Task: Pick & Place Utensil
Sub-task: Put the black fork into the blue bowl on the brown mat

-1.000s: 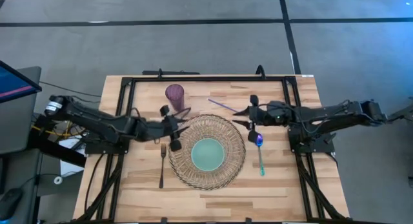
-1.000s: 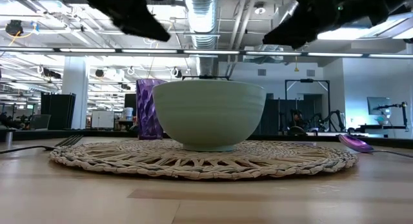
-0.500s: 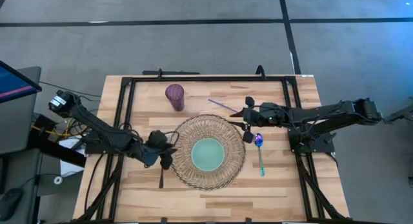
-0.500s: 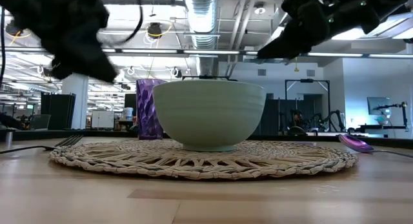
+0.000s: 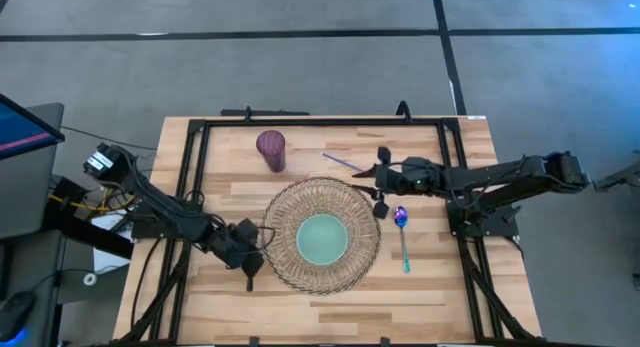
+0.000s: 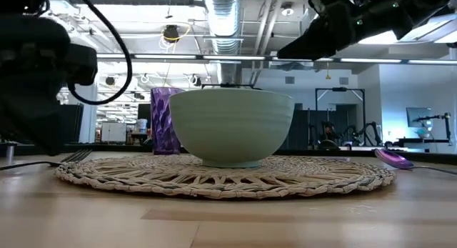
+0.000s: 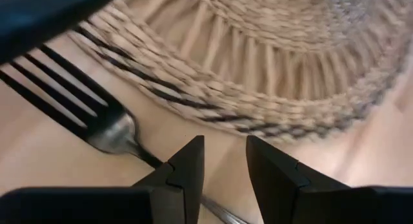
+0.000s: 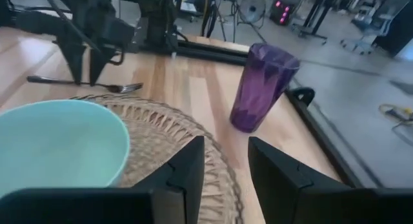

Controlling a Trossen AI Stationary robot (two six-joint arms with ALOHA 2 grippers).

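A dark metal fork (image 5: 249, 279) lies flat on the table just left of the woven placemat (image 5: 290, 270); its tines (image 7: 58, 79) point to the far side. My left gripper (image 5: 247, 257) is low over the fork's handle (image 7: 216, 211), open, one finger on each side of it (image 7: 222, 164), touching nothing that I can see. My right gripper (image 5: 368, 182) hovers open above the placemat's far right rim (image 8: 226, 162). A spoon (image 5: 402, 232) with a purple bowl and teal handle lies right of the placemat.
A pale green bowl (image 5: 322, 239) stands in the middle of the placemat. A purple cup (image 5: 271, 149) stands at the far left, and a thin purple stick (image 5: 345, 163) lies beyond the placemat. A black frame (image 5: 300, 121) runs along the table's far and side edges.
My left gripper has swung from beside the placemat's far left rim toward the near edge and come down over the fork's handle. The fork has stayed in place. My right gripper has drifted slightly toward the table's left.
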